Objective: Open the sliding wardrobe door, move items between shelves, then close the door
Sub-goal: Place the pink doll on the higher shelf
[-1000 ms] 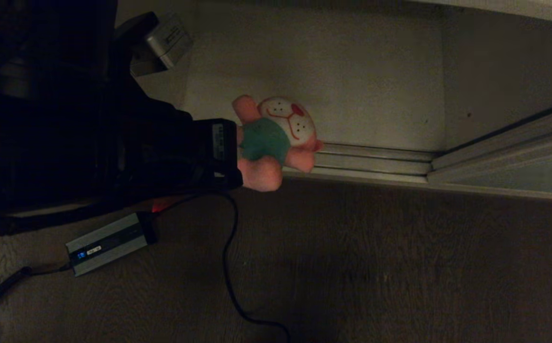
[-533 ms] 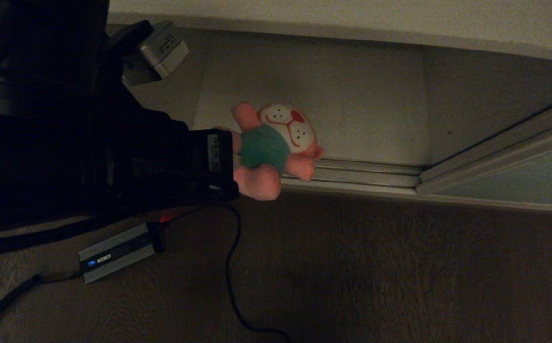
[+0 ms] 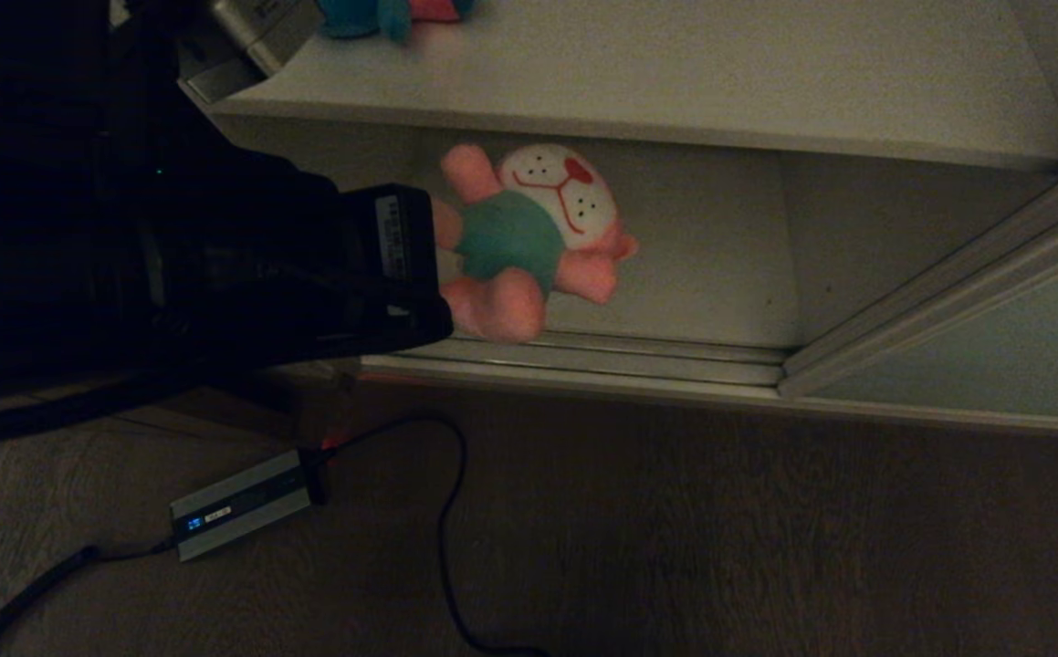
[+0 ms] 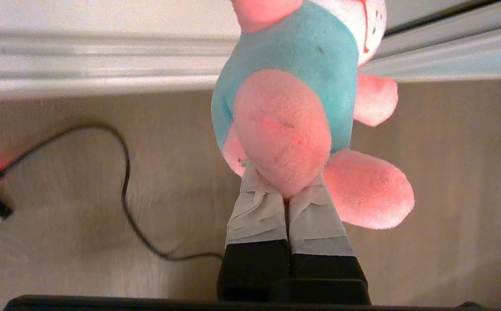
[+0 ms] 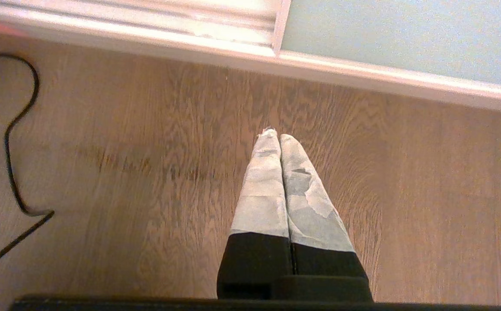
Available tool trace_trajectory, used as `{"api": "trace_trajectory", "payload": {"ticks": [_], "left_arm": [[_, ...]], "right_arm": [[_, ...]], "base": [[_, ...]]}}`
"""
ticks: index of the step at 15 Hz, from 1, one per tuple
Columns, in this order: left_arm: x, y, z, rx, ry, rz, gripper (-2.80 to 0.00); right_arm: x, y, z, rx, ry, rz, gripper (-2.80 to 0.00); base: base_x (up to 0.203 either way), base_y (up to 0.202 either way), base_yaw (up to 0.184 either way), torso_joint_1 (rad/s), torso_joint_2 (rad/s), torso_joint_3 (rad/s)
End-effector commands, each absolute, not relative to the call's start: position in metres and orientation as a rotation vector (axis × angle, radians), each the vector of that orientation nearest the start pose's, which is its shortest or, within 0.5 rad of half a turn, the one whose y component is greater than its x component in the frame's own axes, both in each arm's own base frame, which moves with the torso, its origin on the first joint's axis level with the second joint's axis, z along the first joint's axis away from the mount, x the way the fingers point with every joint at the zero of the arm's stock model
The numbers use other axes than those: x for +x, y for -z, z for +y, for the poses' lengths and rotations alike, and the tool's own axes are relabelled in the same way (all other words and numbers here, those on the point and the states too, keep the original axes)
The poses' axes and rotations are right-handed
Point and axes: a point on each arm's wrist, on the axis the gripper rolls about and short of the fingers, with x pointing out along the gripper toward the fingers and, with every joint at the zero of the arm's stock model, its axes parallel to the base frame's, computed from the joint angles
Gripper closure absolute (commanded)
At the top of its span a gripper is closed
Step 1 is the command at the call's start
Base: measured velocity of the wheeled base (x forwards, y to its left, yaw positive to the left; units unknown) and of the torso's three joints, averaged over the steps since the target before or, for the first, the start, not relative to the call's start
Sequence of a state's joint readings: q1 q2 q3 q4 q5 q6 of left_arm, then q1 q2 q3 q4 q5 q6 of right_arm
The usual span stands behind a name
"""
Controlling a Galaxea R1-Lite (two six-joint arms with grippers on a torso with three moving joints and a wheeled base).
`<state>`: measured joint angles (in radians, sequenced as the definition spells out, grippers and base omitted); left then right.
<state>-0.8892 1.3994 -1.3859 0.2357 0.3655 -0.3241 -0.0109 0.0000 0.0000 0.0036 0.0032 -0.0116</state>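
My left gripper (image 4: pixel 285 181) is shut on a leg of the pink plush toy (image 3: pixel 529 242), which has a white face and teal body (image 4: pixel 293 86). The toy hangs in the air in front of the lower shelf (image 3: pixel 702 274), above the door track (image 3: pixel 602 356). The edge of the upper shelf (image 3: pixel 675 82) runs just above the toy's head. A dark teal-blue toy (image 3: pixel 382 11) with some red lies on that board at the far left, mostly cut off. The sliding wardrobe door (image 3: pixel 976 356) stands slid to the right. My right gripper (image 5: pixel 276 136) is shut, empty, over the floor.
A silver power box (image 3: pixel 241 504) with a blue light and a black cable (image 3: pixel 445 538) lie on the dark wood floor (image 3: pixel 766 547) below my left arm. The door's lower frame (image 5: pixel 406 86) runs along the floor near my right gripper.
The head view has risen, so the upper shelf and the teal-blue toy have come into view. The pink toy stays in my left gripper and now hangs higher, above the track.
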Motion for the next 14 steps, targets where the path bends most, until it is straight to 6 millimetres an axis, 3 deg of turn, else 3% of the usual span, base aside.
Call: {"api": "trace_trajectory", "payload": {"ticks": [1, 5, 8, 12, 14], "left_arm": [[0.143, -0.351, -0.170, -0.177, 0.499, 0.265, 0.00], [0.147, -0.374, -0.175, -0.196, 0.508, 0.194, 0.00], [0.160, -0.396, -0.190, -0.218, 0.458, 0.113, 0.00], [0.195, -0.409, -0.225, -0.261, 0.414, 0.011, 0.00], [0.218, -0.402, -0.243, -0.232, 0.385, -0.044, 0.00]], "right_arm": [[-0.023, -0.074, 0.000, -0.012, 0.007, 0.007, 0.00], [-0.022, -0.074, 0.000, -0.012, 0.008, 0.008, 0.00], [-0.023, -0.074, 0.000, -0.012, 0.007, 0.006, 0.00], [-0.022, -0.074, 0.000, -0.012, 0.008, 0.008, 0.00], [-0.022, -0.074, 0.000, -0.012, 0.006, 0.008, 0.00]], "base": [[0.000, 0.000, 0.000, 0.002, 0.00, 0.197], [0.000, 0.000, 0.000, 0.000, 0.00, 0.201], [0.000, 0.000, 0.000, 0.001, 0.00, 0.202], [0.000, 0.000, 0.000, -0.002, 0.00, 0.050], [0.000, 0.000, 0.000, 0.000, 0.00, 0.000]]}}
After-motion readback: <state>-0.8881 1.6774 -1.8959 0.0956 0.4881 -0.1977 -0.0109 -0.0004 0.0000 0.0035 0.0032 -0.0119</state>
